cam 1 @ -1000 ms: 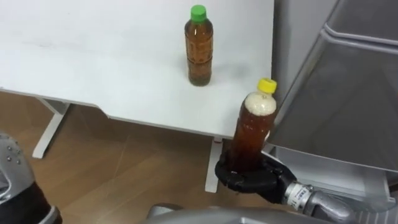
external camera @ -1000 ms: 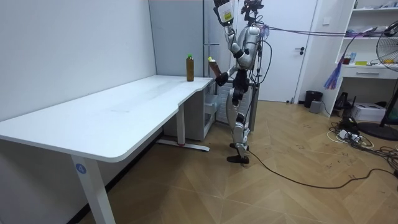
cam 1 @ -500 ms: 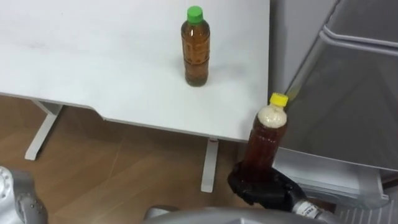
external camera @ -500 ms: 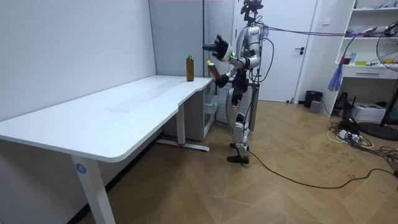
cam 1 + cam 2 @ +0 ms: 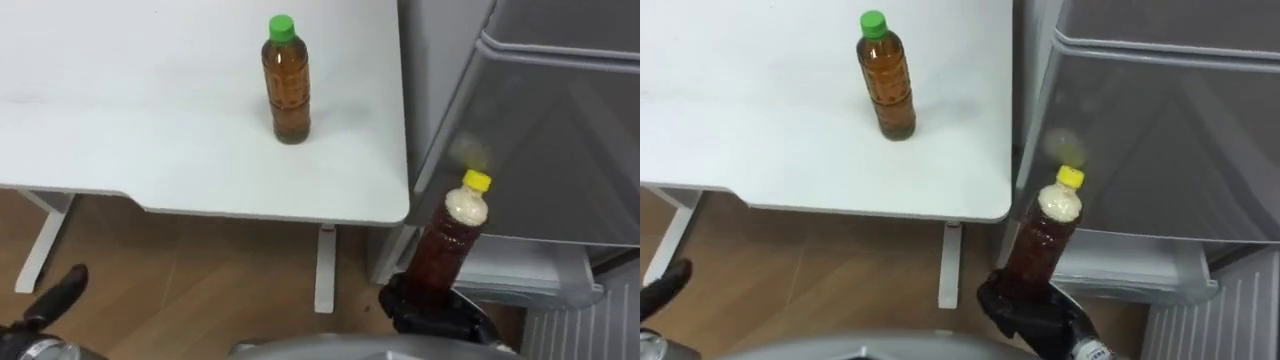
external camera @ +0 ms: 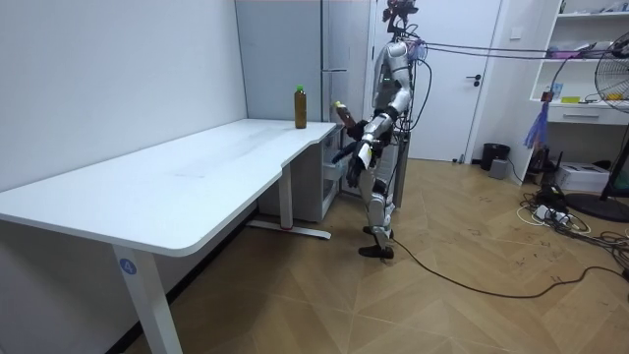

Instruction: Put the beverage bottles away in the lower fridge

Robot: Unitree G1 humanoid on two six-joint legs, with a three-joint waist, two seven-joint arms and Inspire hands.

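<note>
At the far end of the white table (image 5: 130, 130), directly before the grey fridge (image 5: 540, 130), the robot is seen standing in the room view. One drink – a yellow-capped bottle (image 5: 447, 250) of brown liquid with pale foam under the cap – is held in the right hand (image 5: 435, 312) at about 5 o'clock in the left eye view. The dark fingers are clamped round the bottle's lower part, so its base is hidden. The bottle is carried off the table, clear of the table's corner, with its cap tilted slightly toward 1 o'clock and seen against the fridge's grey front. Just behind its lower half, a pale ledge (image 5: 520, 280) is seen projecting low on the fridge front; whether this belongs to an open lower compartment cannot be told.

A second drink, the green-capped bottle (image 5: 285, 82), is noted upright on the table at about 11 o'clock from the held bottle, well apart from it and untouched. It is set back from the table's near edge and close to the end nearest the fridge.

The left hand (image 5: 55, 300) is recorded at 8 o'clock, low over the wooden floor (image 5: 200, 270) – its fingers appear straight and together, pointing toward 1 o'clock, and nothing is held in it.
</note>
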